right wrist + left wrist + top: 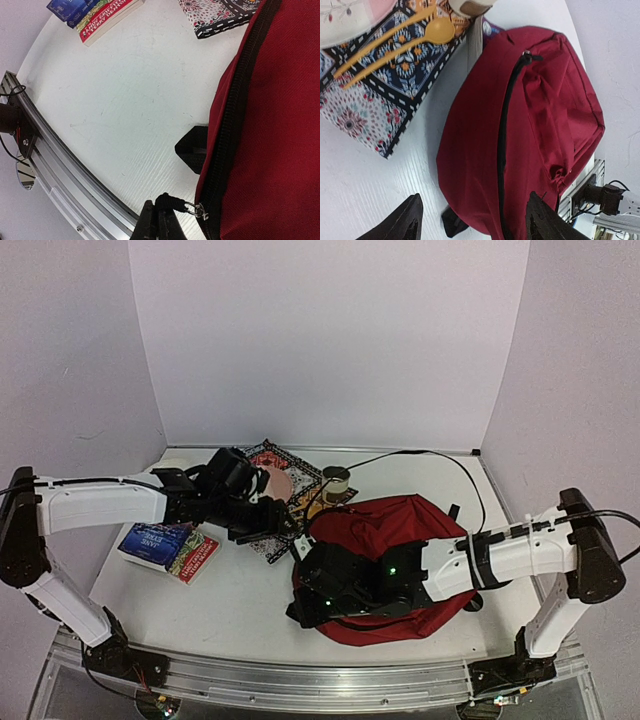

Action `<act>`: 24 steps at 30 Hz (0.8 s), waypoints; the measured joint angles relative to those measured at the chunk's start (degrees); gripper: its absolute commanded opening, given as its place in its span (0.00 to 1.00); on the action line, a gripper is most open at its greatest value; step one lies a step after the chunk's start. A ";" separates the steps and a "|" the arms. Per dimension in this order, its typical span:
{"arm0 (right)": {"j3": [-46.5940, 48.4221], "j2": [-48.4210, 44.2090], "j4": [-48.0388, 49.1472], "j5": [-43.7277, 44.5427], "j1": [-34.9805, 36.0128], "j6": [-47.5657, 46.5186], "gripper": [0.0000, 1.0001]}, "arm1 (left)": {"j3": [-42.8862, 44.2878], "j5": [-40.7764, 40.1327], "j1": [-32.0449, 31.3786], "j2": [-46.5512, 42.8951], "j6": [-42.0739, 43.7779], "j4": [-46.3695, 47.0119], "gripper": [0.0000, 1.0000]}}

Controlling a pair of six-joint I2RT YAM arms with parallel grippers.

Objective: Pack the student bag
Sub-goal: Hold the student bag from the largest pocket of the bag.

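The large, soft dark-red fabric backpack (400,530) lies slumped on the white worktop (240,590), right of centre and toward the near edge. Its black zipper (502,145) is shut along all of the run that shows. The right pincer (160,217) has its 2 fingers pressed together on the black cord pull (170,202) at the near-left end of that zipper. The left pincer (475,200) hangs just left of the backpack, fingers apart, nothing between them.

The cloth looks limp and light and sags into folds, so it seems to hold little or nothing. A tug on the pull would likely drag the whole backpack across the smooth worktop rather than run the slider, unless something braces it. The cord pull is the right hold for opening. For bracing, the seam cloth beside the zipper or the black strap tab (192,147) at the near-left edge would suit. The fabric seems neither slippery nor fragile, though a pinch of it will bunch.

2 paperback books (168,545) lie at the left, and a patterned placemat (395,85) lies beyond.
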 measured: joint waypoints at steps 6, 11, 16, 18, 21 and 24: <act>0.98 1.01 0.37 -0.50 -0.24 -0.46 0.00 | -7.21 2.57 -5.65 -0.34 -5.01 3.34 0.64; 1.27 1.27 0.63 -0.73 -0.28 -0.70 0.00 | -8.78 3.48 -7.27 -0.30 -7.86 6.78 0.49; 1.25 1.27 0.76 -0.69 -0.30 -0.67 0.00 | -8.78 4.56 -7.86 0.45 -8.77 9.82 0.16; 1.16 1.27 0.86 -0.65 -0.32 -0.61 0.00 | -8.78 4.75 -8.02 0.87 -8.89 10.22 0.06; -0.01 0.98 1.52 -0.67 -0.35 -0.40 0.00 | -8.78 4.67 -8.03 1.01 -8.80 10.24 0.00; -2.28 -0.13 1.77 -0.69 -0.35 0.32 0.00 | -8.78 4.38 -7.95 1.02 -8.53 10.22 0.00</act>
